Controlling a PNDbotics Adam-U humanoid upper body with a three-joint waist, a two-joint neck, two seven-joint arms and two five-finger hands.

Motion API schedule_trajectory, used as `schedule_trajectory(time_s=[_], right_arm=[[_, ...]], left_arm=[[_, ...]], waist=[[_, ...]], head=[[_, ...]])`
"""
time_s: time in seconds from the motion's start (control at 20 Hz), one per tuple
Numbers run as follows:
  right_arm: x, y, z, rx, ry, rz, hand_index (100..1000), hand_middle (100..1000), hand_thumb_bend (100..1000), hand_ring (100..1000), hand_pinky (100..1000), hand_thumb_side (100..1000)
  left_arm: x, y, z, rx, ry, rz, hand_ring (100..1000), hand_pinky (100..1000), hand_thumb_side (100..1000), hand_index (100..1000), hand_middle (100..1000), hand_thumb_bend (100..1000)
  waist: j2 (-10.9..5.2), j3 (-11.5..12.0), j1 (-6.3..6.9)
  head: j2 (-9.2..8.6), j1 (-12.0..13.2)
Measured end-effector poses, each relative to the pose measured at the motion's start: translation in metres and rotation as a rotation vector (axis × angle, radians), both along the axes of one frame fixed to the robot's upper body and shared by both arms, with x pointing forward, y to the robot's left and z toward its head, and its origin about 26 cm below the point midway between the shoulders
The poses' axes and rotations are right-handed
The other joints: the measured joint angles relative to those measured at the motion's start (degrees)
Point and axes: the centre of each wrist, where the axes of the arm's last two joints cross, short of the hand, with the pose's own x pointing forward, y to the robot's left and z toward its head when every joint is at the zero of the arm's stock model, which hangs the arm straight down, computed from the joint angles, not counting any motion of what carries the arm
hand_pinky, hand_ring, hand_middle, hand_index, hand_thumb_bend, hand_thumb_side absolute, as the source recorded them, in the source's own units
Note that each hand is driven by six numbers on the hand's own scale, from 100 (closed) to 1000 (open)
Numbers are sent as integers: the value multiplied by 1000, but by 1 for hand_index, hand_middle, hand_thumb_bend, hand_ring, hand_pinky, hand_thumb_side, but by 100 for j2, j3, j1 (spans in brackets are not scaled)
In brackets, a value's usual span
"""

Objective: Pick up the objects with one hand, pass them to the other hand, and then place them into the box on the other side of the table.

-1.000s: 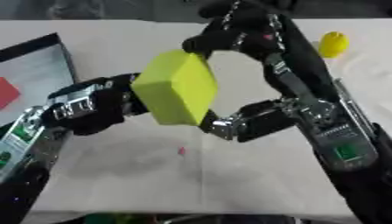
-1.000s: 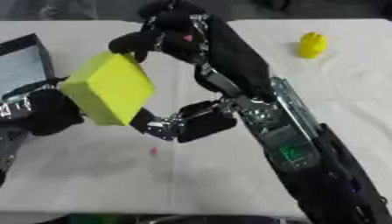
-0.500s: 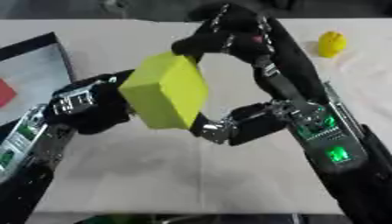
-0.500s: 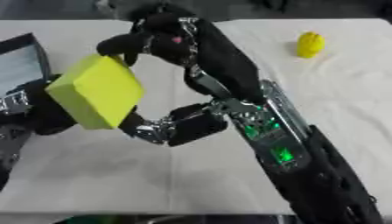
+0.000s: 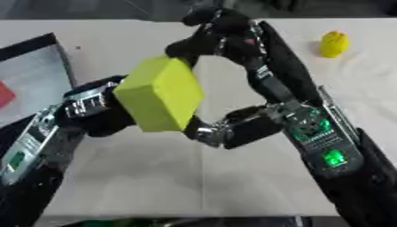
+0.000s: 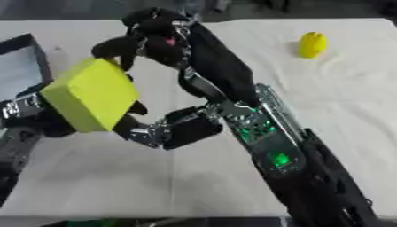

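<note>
Far left: box (image 5: pixel 31 73) at the table's left edge, dark rim, pale floor. A red object (image 5: pixel 5 94) lies inside it, cut off by the frame edge. No writing legible on the box.

Left hand (image 5: pixel 97 111) comes in from the lower left, raised above the table (image 5: pixel 155 177). It sits behind and under the yellow-green block (image 5: pixel 159 98), against the block's left and rear faces. Its fingers are mostly hidden by the block; cannot tell whether they are curled round it or flat against it.

The yellow-green block is held in the air over the left-centre of the table, tilted, just right of the box. Plain faces, no label or print seen.

Right hand (image 5: pixel 225 37) reaches in from the right and arches over the block. Fingers curled down onto the block's upper right corner; the thumb (image 5: pixel 213 133) meets the block's lower right edge from beneath. The block is pinched between them.

Right forearm carries a circuit-like panel with a lit green light (image 5: pixel 335 157); no text readable on it.

Far right: a small yellow object (image 5: pixel 334 44) stands on the table, well apart from both hands.
</note>
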Motion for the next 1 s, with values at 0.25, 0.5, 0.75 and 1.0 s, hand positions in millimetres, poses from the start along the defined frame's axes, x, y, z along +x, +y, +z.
schedule_trajectory(time_s=[0.25,0.5,0.75,1.0], right_arm=[[1,0,-2,7,27,-10,528,467,192,535,781,346],[1,-1,-2,16,46,-17,528,467,192,535,781,346],[1,-1,-2,22,61,-23,525,464,193,529,783,343],[1,-1,-2,20,73,-28,524,462,191,527,784,344]], left_arm=[[-1,2,-5,1,-3,-12,879,1000,718,974,768,100],[0,4,-11,3,-15,-20,880,1000,718,975,768,100],[0,6,-16,-2,-11,-24,885,1000,708,979,776,118],[0,7,-16,-29,7,-40,884,1000,706,979,777,119]], waist=[[1,-3,0],[3,-3,1],[5,4,-5],[5,9,-13]], head=[[0,-16],[0,-43],[0,-51],[0,-60]])
